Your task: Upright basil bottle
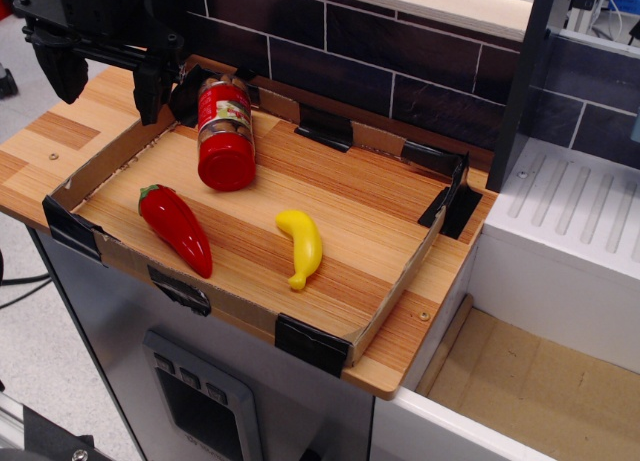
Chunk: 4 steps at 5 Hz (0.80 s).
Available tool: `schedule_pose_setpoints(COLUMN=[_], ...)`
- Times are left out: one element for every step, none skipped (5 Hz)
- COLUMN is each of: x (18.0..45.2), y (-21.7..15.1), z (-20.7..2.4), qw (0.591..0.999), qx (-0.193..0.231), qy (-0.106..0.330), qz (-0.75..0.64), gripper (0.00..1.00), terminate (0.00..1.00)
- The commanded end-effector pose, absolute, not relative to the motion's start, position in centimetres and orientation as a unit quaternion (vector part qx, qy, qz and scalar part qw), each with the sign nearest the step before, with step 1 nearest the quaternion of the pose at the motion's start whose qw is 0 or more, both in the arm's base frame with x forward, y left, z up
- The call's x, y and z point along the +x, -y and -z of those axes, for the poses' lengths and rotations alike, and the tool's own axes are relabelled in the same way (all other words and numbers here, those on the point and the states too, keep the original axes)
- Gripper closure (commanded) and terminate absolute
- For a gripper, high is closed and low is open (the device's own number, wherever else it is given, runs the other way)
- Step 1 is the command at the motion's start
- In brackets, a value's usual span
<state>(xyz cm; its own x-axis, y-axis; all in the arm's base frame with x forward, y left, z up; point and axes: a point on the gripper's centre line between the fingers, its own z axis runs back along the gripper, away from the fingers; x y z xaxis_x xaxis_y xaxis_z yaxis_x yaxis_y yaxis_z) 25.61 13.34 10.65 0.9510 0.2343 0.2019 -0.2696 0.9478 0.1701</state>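
Observation:
The basil bottle [224, 121] lies on its side at the back left of the cardboard tray [395, 306]. Its wide red cap [227, 167] points toward the front, and its red-white-green label faces up. My black gripper [105, 79] hangs over the tray's back left corner, just left of the bottle and apart from it. The jaws stand wide apart with nothing between them. One finger [60, 73] is outside the tray wall and the other finger [150, 93] is near the bottle's base.
A glossy red chili pepper [175, 229] lies at the tray's front left. A yellow banana [300, 246] lies near the middle front. Low cardboard walls with black tape ring the tray. A dark tile wall [400, 51] stands behind, and a white drainer [570, 221] is on the right.

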Motion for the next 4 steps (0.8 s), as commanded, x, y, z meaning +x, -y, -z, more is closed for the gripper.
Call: schedule_pose_setpoints(x=[25.6,27.9,29.6,31.5], y=[-13.3,-12.5,-12.0,-11.5], z=[-10.7,-11.3,-11.5,-10.8], qw=[0.983,0.968,0.944,0.936], qx=[0.098,0.066,0.025,0.052], qy=[0.09,0.09,0.086,0.046], qz=[-0.128,-0.223,-0.317,-0.344], gripper=[0.0,0.0,0.0,0.0], terminate=[0.0,0.0,0.0,0.0])
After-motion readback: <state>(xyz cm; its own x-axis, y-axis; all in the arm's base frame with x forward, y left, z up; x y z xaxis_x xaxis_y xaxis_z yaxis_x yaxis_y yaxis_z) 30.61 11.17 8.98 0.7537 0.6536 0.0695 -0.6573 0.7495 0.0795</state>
